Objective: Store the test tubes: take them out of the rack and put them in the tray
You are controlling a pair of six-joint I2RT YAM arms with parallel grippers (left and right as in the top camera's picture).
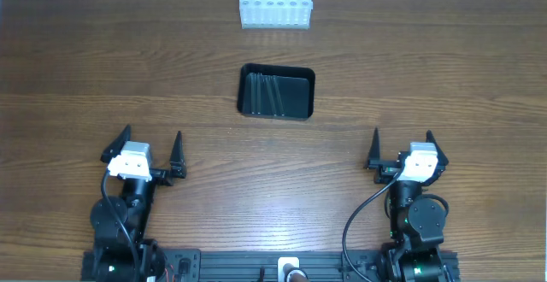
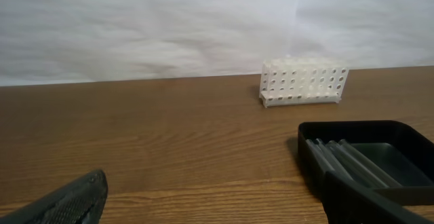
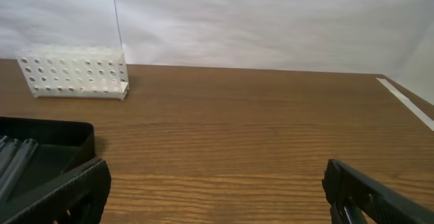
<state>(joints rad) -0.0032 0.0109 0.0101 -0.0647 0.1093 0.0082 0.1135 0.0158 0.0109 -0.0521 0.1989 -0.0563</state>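
The right gripper [image 3: 217, 197] is positioned low over a brown wood-grain table [image 3: 258, 136]. Its two black textured fingers [image 3: 64, 195] are spread wide apart.

A black rectangular plastic tray [image 3: 57, 130] is located on the table just beyond one finger and is partly cut off by the frame edge. Several clear test tubes [image 3: 13, 157] are laid flat and side by side inside the tray.

A white perforated plastic rack [image 3: 74, 75] is set upright farther back, apart from the tray, near the table's far edge. A white wrinkled backdrop [image 3: 271, 20] is hung behind the table. A pale strip [image 3: 407, 103] is seen along the table's side edge, well apart from the rack.
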